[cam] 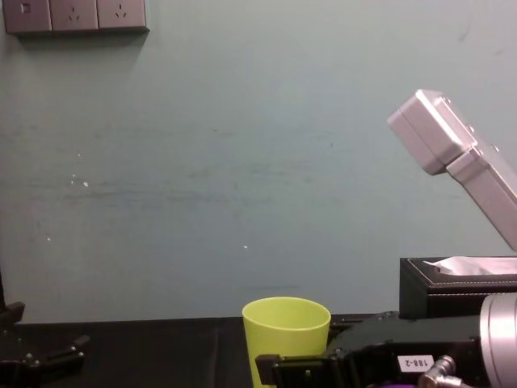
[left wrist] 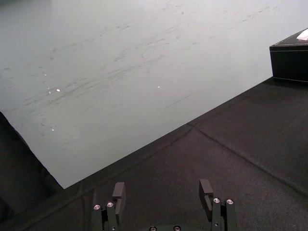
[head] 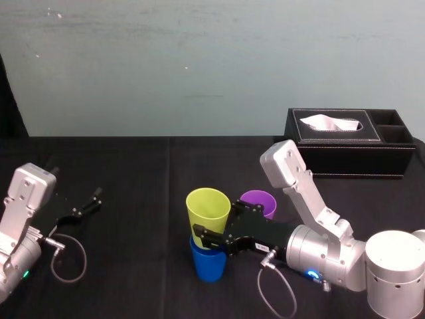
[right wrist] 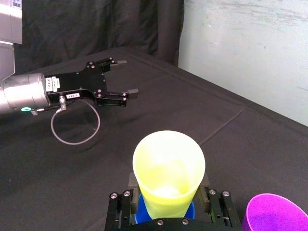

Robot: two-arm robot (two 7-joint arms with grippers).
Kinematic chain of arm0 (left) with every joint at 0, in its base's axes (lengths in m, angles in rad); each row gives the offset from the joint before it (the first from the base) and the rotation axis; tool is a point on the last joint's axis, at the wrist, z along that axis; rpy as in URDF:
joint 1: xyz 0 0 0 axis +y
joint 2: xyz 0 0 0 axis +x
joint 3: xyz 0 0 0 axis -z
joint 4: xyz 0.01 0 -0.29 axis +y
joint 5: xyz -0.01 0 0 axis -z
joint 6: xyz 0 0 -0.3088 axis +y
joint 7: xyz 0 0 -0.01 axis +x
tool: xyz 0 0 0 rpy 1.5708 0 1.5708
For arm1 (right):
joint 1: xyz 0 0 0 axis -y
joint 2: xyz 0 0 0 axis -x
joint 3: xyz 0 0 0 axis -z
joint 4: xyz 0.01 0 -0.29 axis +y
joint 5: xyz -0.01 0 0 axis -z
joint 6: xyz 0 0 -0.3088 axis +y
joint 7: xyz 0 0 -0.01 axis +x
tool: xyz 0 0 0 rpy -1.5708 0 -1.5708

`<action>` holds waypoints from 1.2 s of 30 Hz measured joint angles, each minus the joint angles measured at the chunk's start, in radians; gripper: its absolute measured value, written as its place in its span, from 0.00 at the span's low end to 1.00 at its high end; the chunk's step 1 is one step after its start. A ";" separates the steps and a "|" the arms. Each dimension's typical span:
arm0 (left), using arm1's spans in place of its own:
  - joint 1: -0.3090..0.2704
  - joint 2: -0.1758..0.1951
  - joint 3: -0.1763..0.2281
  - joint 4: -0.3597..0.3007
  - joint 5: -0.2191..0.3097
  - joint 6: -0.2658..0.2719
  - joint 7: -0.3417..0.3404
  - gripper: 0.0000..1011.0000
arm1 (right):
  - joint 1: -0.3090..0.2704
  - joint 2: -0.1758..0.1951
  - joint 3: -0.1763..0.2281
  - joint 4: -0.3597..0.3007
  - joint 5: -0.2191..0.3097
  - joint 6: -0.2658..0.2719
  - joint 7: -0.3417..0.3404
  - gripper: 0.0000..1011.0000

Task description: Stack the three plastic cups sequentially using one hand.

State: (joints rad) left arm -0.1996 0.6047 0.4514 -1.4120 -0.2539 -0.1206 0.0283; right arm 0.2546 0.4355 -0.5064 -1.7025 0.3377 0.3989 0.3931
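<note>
1. Yellow-green plastic is seen at the lower centre of the head view, where the yellow-green cup [head: 208,209] is held with its base at the mouth of the blue cup [head: 208,264]. The blue cup is stood upright on the black table [head: 133,173].
2. The yellow-green cup is tilted slightly, and its open mouth is held well above the blue rim.
3. The right gripper [head: 202,236] is extended from the lower right of the frame. Its fingers are pinched on the lower wall of the yellow-green cup, just above the blue rim.
4. A small white number label [head: 261,248] is carried on the gripper's black body.
5. The purple cup [head: 259,201] is stood upright just behind the right gripper, to the right of the other two cups. Whether it touches the gripper cannot be told.
6. The left gripper [head: 89,203] is parked near the left edge of the frame, low over the table and well apart from the cups. Its fingers are spread with nothing between them.
7. A black tissue box [head: 345,143] is placed at the upper right, at the back of the table, with white tissue shown at its opening.
</note>
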 joint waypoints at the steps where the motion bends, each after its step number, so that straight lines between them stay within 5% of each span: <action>1: 0.000 0.000 0.000 0.000 0.000 0.000 0.000 0.99 | 0.000 0.000 -0.001 0.002 -0.001 0.000 0.000 0.71; 36: 0.000 0.000 0.000 0.000 0.000 0.000 0.000 0.99 | 0.000 -0.019 -0.010 0.047 -0.023 -0.008 -0.002 0.73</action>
State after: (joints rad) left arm -0.1995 0.6047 0.4515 -1.4120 -0.2539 -0.1206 0.0283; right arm 0.2544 0.4165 -0.5161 -1.6550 0.3149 0.3908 0.3914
